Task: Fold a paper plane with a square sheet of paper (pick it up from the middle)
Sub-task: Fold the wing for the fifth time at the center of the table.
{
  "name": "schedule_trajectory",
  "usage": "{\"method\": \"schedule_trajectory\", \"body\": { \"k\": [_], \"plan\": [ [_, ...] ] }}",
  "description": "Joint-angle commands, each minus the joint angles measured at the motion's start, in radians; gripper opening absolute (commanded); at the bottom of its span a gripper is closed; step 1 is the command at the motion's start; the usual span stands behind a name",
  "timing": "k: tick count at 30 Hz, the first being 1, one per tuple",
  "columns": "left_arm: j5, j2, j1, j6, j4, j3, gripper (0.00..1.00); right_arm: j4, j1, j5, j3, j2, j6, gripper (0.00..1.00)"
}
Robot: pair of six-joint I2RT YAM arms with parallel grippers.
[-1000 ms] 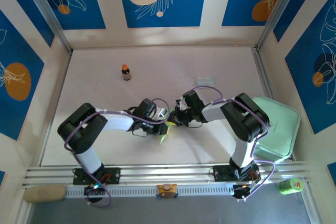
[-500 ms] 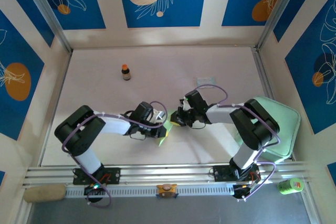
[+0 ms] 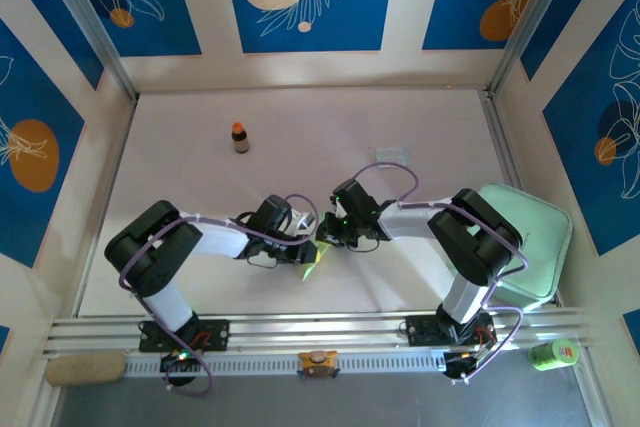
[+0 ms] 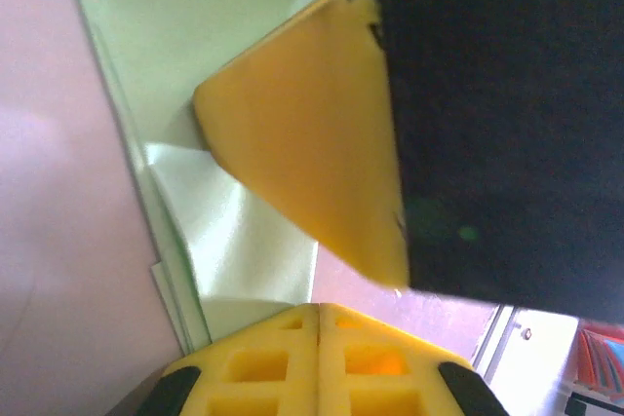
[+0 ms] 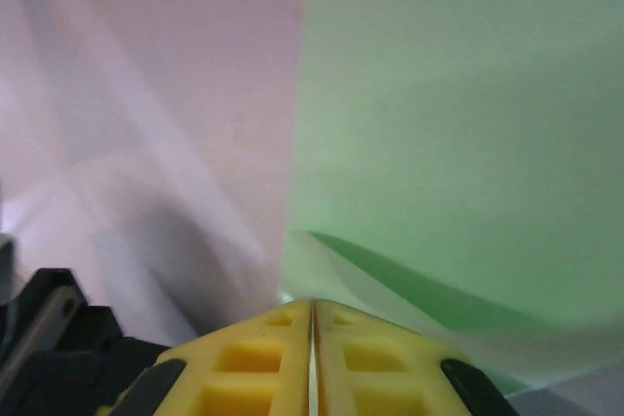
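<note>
Pale green paper [image 3: 314,257] lies part-folded on the table, nearer the arms than the brown bottle [image 3: 240,137]. The left gripper, jaws together, apparently pinches its edge; the right gripper is still slightly open.

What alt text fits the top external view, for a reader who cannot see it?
Two robot arms meet mid-table, the left end effector shut on a small green paper, the right end effector still slightly open. A brown bottle stands farther back; a mint green tray lies at right.
</note>
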State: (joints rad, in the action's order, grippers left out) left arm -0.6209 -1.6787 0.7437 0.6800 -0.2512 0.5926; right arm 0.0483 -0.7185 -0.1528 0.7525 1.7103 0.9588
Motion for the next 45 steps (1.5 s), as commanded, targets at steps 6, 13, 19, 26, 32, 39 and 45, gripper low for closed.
{"method": "schedule_trajectory", "body": {
  "k": [6,13,19,26,32,39,45],
  "plan": [
    [0.003,-0.048,0.003,0.014,0.032,-0.038,0.00,0.017,0.082,0.007,-0.067,0.011,0.028,0.11],
    [-0.026,-0.097,0.003,0.039,-0.022,-0.052,0.00,0.105,0.150,-0.059,-0.106,0.002,0.024,0.12],
    [-0.034,-0.110,0.003,0.040,-0.020,-0.047,0.00,0.132,0.206,-0.077,-0.130,-0.010,0.027,0.12],
    [-0.036,-0.110,0.002,0.039,-0.015,-0.045,0.00,0.070,0.263,-0.015,-0.134,-0.031,0.052,0.12],
    [-0.036,-0.111,0.003,0.038,-0.009,-0.044,0.00,0.006,0.298,0.026,-0.117,-0.038,0.060,0.12],
    [-0.040,-0.113,0.003,0.036,-0.007,-0.043,0.00,-0.061,0.337,0.071,-0.086,-0.057,0.062,0.11],
    [-0.043,-0.113,0.003,0.036,-0.007,-0.042,0.00,-0.127,0.353,0.094,-0.035,-0.084,0.010,0.08]
  ]
}}
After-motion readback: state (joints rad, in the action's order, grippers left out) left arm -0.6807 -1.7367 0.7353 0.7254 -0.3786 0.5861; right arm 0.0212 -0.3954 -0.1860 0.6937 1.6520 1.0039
